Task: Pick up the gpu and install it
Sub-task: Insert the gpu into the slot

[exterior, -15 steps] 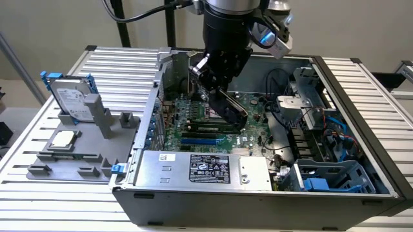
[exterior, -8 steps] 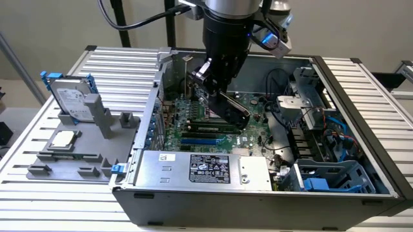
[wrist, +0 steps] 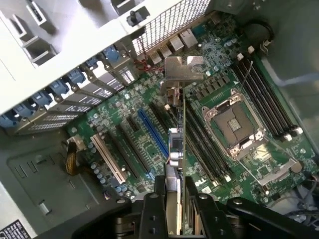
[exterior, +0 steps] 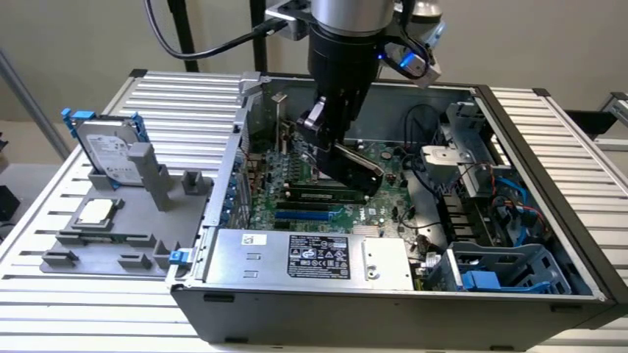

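The arm comes down from the upper centre of the exterior view into the open case (exterior: 393, 309), which lies on the slatted desk (exterior: 176, 95). The tool (exterior: 329, 138) is closed on the gpu (exterior: 358, 173), gripping it by its upper edge. The card hangs at the centre of that frame, black face showing, tilted so that its far end dips toward the exterior view's right, over the motherboard (exterior: 263, 209).

In the wrist view the two fingers (wrist: 152, 209) clamp the card, which is seen edge-on and runs away from the tool to its silver bracket (wrist: 183, 69) near the perforated rear wall of the case. The card slants across above the black slots, between the blue slot (wrist: 153, 133) and the open CPU socket (wrist: 233, 124).

In the exterior view the power supply (exterior: 314, 257) sits in the lower centre, inside the case wall. At the exterior view's left a grey holder (exterior: 108, 243) stands on the desk, with a hard drive (exterior: 108, 151) in a blue frame propped upright at the upper left.
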You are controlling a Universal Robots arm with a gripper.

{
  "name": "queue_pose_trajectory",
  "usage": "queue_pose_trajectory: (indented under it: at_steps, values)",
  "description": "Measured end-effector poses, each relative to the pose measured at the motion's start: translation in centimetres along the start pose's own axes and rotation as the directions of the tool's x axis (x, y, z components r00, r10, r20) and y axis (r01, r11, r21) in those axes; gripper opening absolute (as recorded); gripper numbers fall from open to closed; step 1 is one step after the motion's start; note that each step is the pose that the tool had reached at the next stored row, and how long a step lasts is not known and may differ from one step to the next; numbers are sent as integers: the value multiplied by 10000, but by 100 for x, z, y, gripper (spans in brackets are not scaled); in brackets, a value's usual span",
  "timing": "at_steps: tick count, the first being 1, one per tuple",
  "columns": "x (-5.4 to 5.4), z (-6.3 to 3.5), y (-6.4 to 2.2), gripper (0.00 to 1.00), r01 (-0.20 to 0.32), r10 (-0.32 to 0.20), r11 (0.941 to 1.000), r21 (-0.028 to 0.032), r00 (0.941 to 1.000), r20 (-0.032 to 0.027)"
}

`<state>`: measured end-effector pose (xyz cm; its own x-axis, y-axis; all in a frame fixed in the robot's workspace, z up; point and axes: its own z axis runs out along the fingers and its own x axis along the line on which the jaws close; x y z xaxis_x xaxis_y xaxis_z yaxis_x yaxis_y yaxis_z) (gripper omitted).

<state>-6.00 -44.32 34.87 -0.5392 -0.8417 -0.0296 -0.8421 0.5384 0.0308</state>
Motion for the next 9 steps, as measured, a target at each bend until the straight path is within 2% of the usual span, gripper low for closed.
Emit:
queue_pose_trajectory:
  at_steps: [5, 9]
  values:
    - [1, 43, -1, 0, 921, -921, 9957, 24, 9957, 3]
    - [2, 78, -2, 0, 1641, -1641, 9864, 42, 9864, 4]
